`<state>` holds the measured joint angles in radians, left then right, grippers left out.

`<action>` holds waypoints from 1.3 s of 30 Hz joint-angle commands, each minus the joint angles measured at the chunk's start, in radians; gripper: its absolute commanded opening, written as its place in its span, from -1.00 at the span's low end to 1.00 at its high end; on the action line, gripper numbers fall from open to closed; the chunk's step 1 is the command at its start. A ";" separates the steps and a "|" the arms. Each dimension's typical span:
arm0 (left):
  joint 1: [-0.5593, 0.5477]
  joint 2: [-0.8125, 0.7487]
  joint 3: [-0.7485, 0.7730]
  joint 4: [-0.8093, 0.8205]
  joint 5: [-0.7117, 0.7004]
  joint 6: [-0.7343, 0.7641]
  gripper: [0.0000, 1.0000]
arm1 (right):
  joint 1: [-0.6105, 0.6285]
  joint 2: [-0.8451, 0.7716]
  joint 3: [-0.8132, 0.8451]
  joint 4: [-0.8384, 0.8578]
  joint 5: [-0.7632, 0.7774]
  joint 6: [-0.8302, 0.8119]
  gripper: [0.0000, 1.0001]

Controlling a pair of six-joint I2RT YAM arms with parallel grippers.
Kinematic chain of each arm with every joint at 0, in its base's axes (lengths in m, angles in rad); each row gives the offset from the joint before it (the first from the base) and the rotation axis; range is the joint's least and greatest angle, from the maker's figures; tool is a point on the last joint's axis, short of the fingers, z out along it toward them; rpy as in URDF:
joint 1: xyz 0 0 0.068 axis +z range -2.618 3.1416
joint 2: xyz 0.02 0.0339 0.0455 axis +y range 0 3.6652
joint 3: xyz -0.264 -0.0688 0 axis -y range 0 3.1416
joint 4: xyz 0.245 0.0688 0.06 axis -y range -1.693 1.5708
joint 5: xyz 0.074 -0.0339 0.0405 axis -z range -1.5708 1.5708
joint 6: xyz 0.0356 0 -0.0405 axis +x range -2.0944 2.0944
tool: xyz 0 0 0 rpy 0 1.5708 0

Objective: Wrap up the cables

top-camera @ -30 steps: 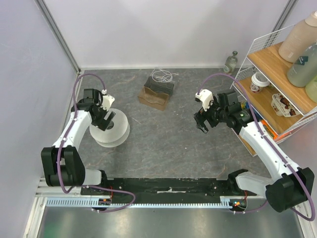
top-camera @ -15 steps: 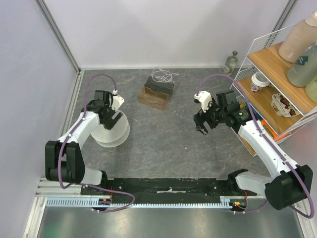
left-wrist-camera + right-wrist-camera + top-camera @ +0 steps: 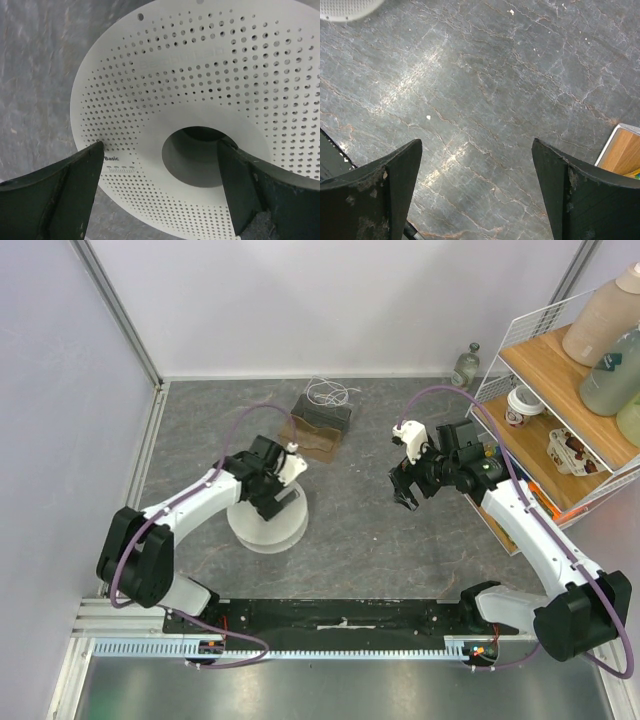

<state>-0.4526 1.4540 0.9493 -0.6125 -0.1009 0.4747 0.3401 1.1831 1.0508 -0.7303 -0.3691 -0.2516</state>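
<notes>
**Hair-thin wire at the back, spool under my left jaws**

The cables (image 3: 328, 392) lie in a loose white tangle on a dark block (image 3: 327, 416) near the tabletop's (image 3: 350, 530) far edge, well away from both arms. I judge them almost weightless, limp and springy, so they are likely to slip out of a broad pinch and snag on themselves. I would take a bundle of several loops where they bunch over the block, not a single strand (one strand is far thinner than a finger). The block stands behind a brown cardboard piece (image 3: 305, 440). I cannot tell whether that is a box.

The white perforated spool (image 3: 200, 90) stands just in front of the cardboard. Its hollow hub looks dark and bare, and no wire is on it. The left gripper (image 3: 160, 150) hangs over the spool's top flange, jaws wide, with one finger at the rim of the hub hole. I cannot tell whether it touches. The right gripper (image 3: 477, 145) hovers over bare tabletop, jaws wide and holding nothing.

On the right, a wire shelf (image 3: 545, 365) carries a tan bottle (image 3: 605, 315), a greenish bottle (image 3: 615, 370) and a small jar (image 3: 520, 405). I cannot make out their contents. A little glass bottle (image 3: 466, 365) stands beside the shelf.
</notes>
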 commanded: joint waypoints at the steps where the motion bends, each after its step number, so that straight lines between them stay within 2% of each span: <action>1: -0.150 0.060 0.068 -0.049 0.136 -0.175 0.98 | -0.007 0.006 0.043 0.002 -0.007 0.020 0.96; 5: -0.250 0.133 0.146 -0.036 0.153 -0.189 0.98 | -0.012 0.016 0.049 0.009 0.005 0.026 0.96; 11: -0.308 0.244 0.339 -0.058 0.198 -0.183 0.99 | -0.023 0.033 0.055 0.031 0.027 0.044 0.96; 14: -0.311 0.269 0.417 -0.099 0.204 -0.183 0.98 | -0.026 0.044 0.078 0.038 0.041 0.048 0.96; 17: -0.298 0.218 0.456 -0.151 0.199 -0.144 0.98 | -0.026 0.064 0.107 0.049 0.038 0.048 0.96; 19: -0.250 0.168 0.480 -0.199 0.237 -0.142 0.98 | -0.026 0.082 0.129 0.066 0.029 0.048 0.96; 26: 0.032 -0.012 0.539 -0.308 0.464 -0.169 0.98 | 0.011 0.206 0.250 0.160 -0.011 0.107 0.96; 32: 0.166 -0.057 0.493 -0.334 0.692 -0.245 0.98 | 0.108 0.387 0.425 0.310 0.155 0.181 0.94; 36: 0.193 -0.066 0.444 -0.302 0.829 -0.310 0.98 | 0.112 0.536 0.518 0.455 0.219 0.155 0.62; 38: 0.199 -0.066 0.448 -0.299 0.857 -0.321 0.98 | 0.114 0.619 0.583 0.503 0.231 0.097 0.41; 39: 0.201 -0.066 0.453 -0.297 0.857 -0.324 0.98 | 0.114 0.650 0.601 0.547 0.229 0.065 0.37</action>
<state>-0.2638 1.3941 1.3983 -0.9150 0.6140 0.2256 0.4599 1.7298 1.5570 -0.3748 -0.2050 -0.1165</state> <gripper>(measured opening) 0.991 0.723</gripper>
